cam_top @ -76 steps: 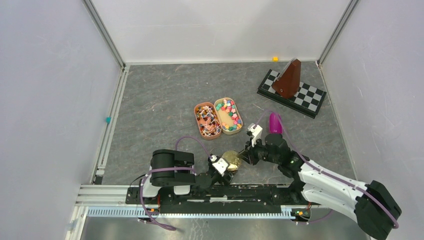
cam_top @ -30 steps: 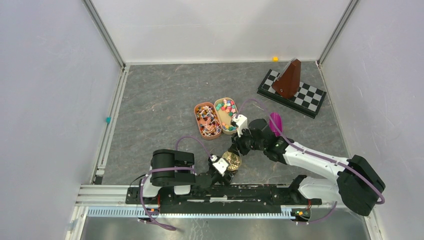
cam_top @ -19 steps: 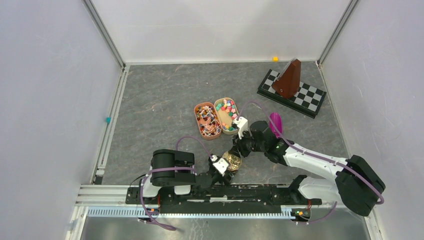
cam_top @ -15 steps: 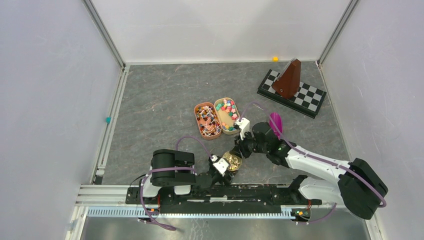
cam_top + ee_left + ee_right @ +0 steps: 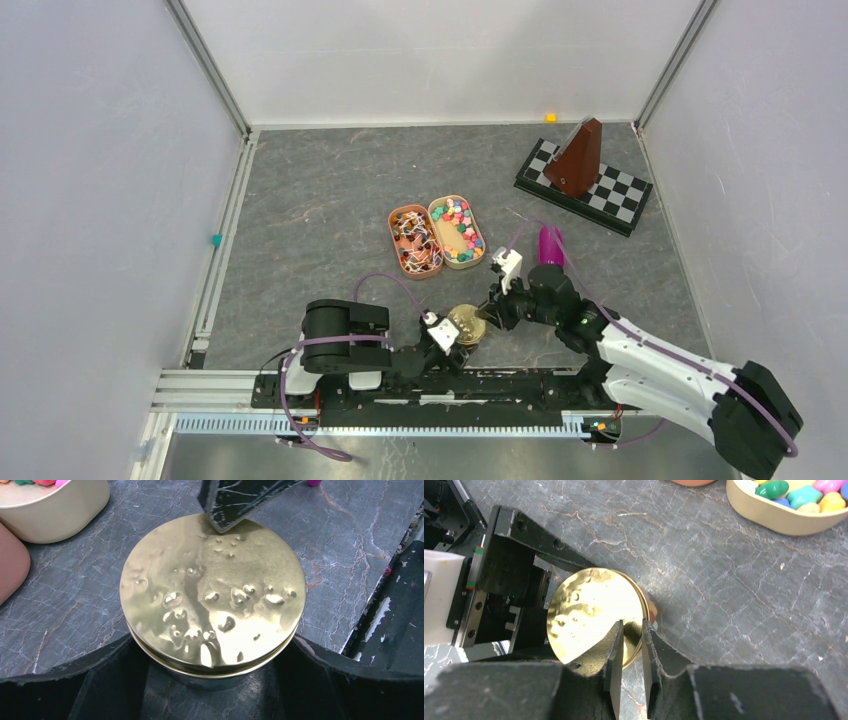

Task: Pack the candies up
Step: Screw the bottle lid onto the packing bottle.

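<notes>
The candies (image 5: 457,226), tiny bright star-like pieces, fill a beige oval tray (image 5: 481,243) and show in the right wrist view (image 5: 804,495). A round gold tin (image 5: 466,324) stands near the arm bases. My left gripper (image 5: 450,336) is shut on the tin's body (image 5: 215,672), one finger on each side. My right gripper (image 5: 493,311) is shut, its fingertips pressing on top of the gold lid (image 5: 589,610), which lies slightly tilted over the tin. A few candies (image 5: 652,611) show inside the tin under the lid's edge. A right finger's tip (image 5: 225,505) rests at the lid's far edge.
An orange-brown oval tray (image 5: 398,248) of white-twisted wrapped sweets touches the beige tray's left side. A purple scoop (image 5: 550,245) lies right of the trays. A brown metronome (image 5: 577,158) stands on a chequered board (image 5: 625,200) at the back right.
My right gripper was already at the tin and is back in about the same place. The gold lid now covers the tin, whose top looked darker before. The left arm has not moved.
</notes>
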